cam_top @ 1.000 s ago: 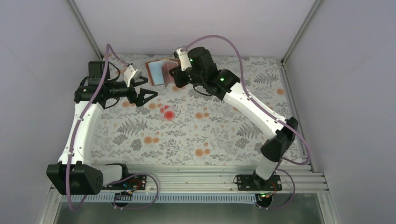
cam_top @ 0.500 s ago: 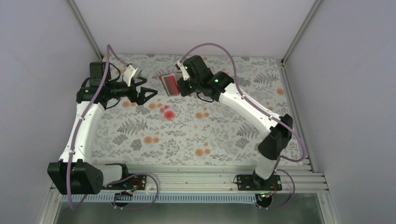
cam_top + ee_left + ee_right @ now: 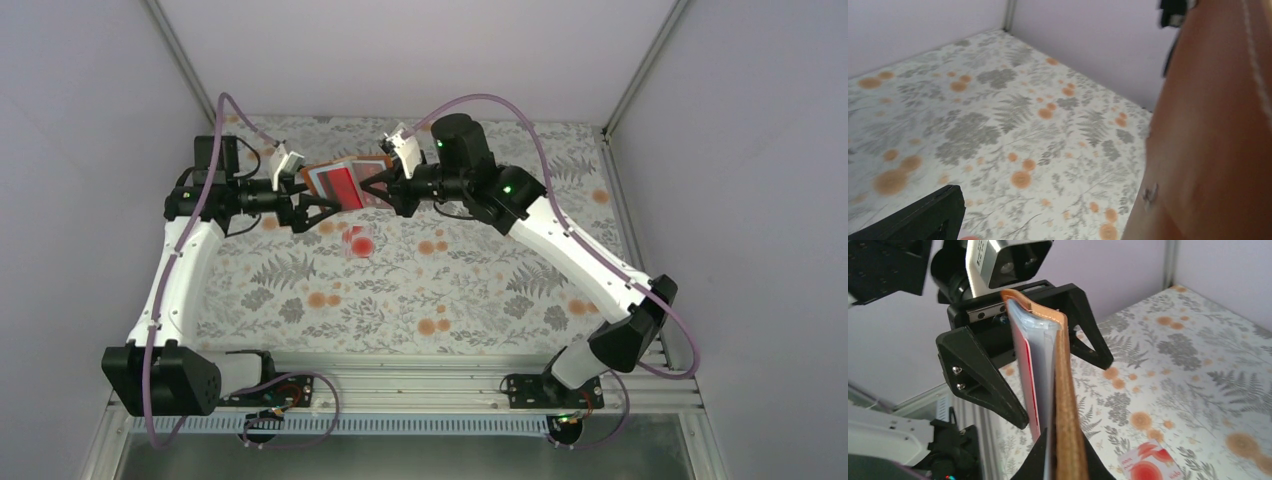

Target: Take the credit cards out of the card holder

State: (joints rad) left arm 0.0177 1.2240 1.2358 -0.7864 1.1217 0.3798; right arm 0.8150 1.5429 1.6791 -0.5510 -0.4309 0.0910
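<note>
Top view: the card holder (image 3: 335, 183) is held clear of the worktop (image 3: 480, 285) between the two arms. It is pinched at its right edge by the right gripper (image 3: 386, 188), whose jaws are pressed tight on the leather. The left gripper (image 3: 318, 197) is spread wide at the holder's other end, with nothing gripped. A red card (image 3: 341, 187) is seen inside the sleeves, and the pale card with red blotches (image 3: 358, 241) lies on the worktop just below.

Left wrist view: most of the right side is filled by blurred brown leather, very close. Only one dark finger is seen, at the lower left.

Right wrist view: the holder is seen edge-on and upright, the red card tucked against the grey-blue sleeves, and the left gripper's open fingers straddle it.

A likely fault is that sleeves and leather would be caught together with the card if the left jaws were closed here. The holder could then be dragged from the thin pinch on its edge and dropped.
</note>
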